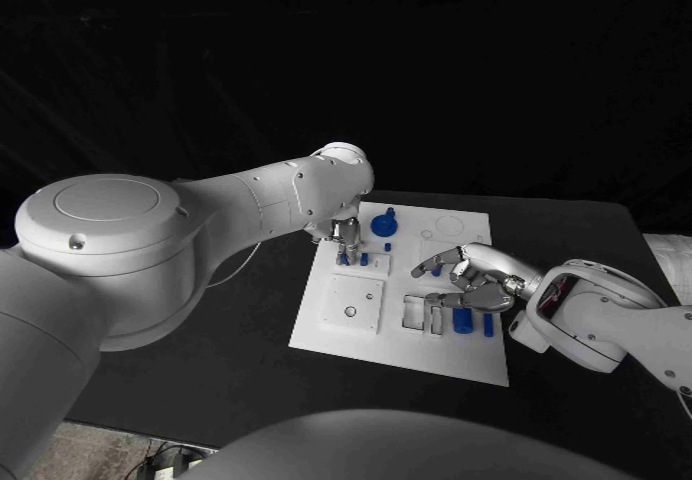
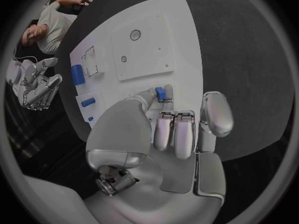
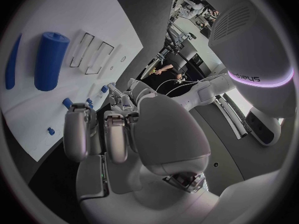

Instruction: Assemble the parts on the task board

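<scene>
Black table point(image 1: 231, 370), white task board point(image 1: 335, 335) at its middle.
We see the left hand point(image 2: 165, 129) at a small blue part point(image 2: 160, 93) on the board; the right hand point(image 1: 473, 278) hovers with curled fingers above a blue cylinder point(image 1: 462, 320).

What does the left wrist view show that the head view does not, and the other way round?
Left wrist view alone: a small blue part at the left hand's fingertips, over the task board. Head view alone: a round blue part at the board's far end. Both: the board, the right hand and a blue cylinder.
</scene>
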{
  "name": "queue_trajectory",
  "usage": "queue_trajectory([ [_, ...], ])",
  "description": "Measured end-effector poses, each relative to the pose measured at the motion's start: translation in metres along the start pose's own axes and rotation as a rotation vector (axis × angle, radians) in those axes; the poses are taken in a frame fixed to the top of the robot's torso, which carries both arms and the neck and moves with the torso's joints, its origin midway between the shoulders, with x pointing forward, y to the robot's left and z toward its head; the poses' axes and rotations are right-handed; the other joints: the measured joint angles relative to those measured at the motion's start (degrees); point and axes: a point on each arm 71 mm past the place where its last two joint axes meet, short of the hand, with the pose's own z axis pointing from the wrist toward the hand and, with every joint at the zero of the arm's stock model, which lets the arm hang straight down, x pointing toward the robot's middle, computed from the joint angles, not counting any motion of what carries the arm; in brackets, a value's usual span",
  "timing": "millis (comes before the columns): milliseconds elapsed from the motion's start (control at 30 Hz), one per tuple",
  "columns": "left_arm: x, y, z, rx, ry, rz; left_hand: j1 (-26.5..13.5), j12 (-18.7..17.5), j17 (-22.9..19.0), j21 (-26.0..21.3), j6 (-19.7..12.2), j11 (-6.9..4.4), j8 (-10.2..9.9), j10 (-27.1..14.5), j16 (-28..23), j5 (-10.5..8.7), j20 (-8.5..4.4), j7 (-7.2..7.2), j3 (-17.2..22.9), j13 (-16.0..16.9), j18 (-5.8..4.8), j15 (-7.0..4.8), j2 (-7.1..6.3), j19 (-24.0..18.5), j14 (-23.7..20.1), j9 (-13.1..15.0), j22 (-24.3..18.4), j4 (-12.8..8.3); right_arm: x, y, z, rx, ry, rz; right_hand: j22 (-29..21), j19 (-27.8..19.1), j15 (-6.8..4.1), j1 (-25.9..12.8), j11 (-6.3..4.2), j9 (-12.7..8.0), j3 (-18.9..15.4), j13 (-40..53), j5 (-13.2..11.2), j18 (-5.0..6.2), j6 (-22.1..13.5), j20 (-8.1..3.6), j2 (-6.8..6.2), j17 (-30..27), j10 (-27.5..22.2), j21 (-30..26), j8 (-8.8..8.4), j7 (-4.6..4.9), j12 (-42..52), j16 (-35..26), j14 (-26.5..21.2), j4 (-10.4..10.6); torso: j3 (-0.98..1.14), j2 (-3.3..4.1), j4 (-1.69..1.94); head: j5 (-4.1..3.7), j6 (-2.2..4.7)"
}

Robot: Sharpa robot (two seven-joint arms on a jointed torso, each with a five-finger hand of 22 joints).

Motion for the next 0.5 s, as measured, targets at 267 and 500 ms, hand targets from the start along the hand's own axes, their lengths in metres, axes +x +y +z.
queue_trajectory([
  [267,0.0012,0.0009,0.0013,-0.006,-0.003,0.007,1.9,0.0,0.0,0.0,2.5,-0.31,1.9,0.3,0.0,6.65,0.0,-1.06,0.1,0.0,0.01,0.0,0.68,0.0,0.0,1.6,0.0,-2.8,0.0004,-0.0008,-0.0003,0.002,0.001,0.001,0.0,0.0,0.0,0.0,0.0,0.1,0.2,0.0,0.0,0.0,0.2,0.0,0.0,0.0,0.0,-0.2,0.0,-0.18,0.0,0.0,0.0,0.2,0.0,-0.01,0.03,-0.01,0.0],
  [500,0.0017,-0.0006,0.0012,-0.008,-0.006,0.014,2.4,-0.2,0.0,0.0,2.8,-0.31,2.3,0.3,0.0,7.57,0.0,-1.07,0.7,0.0,0.0,0.0,0.76,0.0,0.0,2.8,0.0,-3.4,0.0007,-0.001,-0.0001,0.003,0.003,0.001,0.0,0.0,0.0,0.0,0.0,0.1,0.2,0.0,0.0,0.0,0.4,0.0,0.0,0.0,0.0,-0.2,0.0,0.03,0.0,0.0,0.0,0.2,0.0,0.0,0.01,0.1,0.0],
])
